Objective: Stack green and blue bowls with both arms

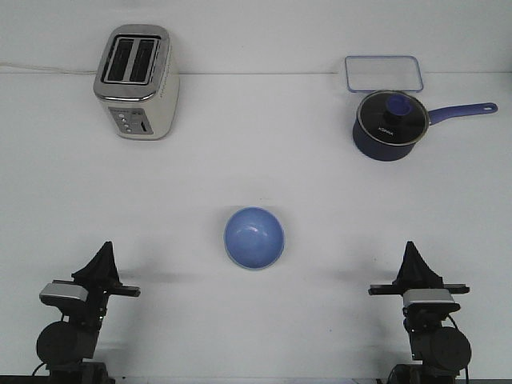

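The periwinkle blue bowl (254, 237) sits upright on the white table, in the middle between the two arms. A thin pale edge shows along its lower left rim; I cannot tell whether that is the green bowl underneath. No separate mint green bowl is in view. My left gripper (104, 250) is at the lower left, fingers together in a point, holding nothing, well left of the bowl. My right gripper (412, 250) is at the lower right, also closed to a point and empty, well right of the bowl.
A silver and cream toaster (136, 82) stands at the back left. A dark navy saucepan (390, 126) with a glass lid and a long handle stands at the back right. A clear rectangular container (383, 74) lies behind it.
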{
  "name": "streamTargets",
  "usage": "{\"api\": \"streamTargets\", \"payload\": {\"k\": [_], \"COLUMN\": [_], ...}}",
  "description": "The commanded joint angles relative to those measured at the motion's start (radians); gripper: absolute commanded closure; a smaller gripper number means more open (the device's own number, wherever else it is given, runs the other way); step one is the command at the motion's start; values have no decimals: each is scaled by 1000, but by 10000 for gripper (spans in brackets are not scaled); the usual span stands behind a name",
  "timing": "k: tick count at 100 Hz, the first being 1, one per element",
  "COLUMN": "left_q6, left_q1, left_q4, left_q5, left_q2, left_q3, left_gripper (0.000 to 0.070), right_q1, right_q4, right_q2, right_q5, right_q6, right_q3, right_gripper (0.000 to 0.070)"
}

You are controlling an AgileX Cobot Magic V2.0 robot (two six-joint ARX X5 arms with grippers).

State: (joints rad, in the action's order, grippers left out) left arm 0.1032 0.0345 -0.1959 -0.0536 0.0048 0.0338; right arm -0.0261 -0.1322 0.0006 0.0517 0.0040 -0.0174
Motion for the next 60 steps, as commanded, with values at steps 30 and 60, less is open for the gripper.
{"api": "streamTargets", "payload": {"k": [30, 60], "left_q6": [-8, -8], "left_q1": [-2, -2], "left_q4": [-14, -14], "left_q5": [2, 2], "left_q2": [-2, -2], "left_q3": [-20, -20], "left_gripper": [690, 690], "right_q1": [0, 0], "right_q4": [-43, -43], "right_q2": [1, 1], "right_q5": [0, 0], "right_q6": [7, 7], "right_q3": [5, 5], "right_gripper": [700, 700]}}
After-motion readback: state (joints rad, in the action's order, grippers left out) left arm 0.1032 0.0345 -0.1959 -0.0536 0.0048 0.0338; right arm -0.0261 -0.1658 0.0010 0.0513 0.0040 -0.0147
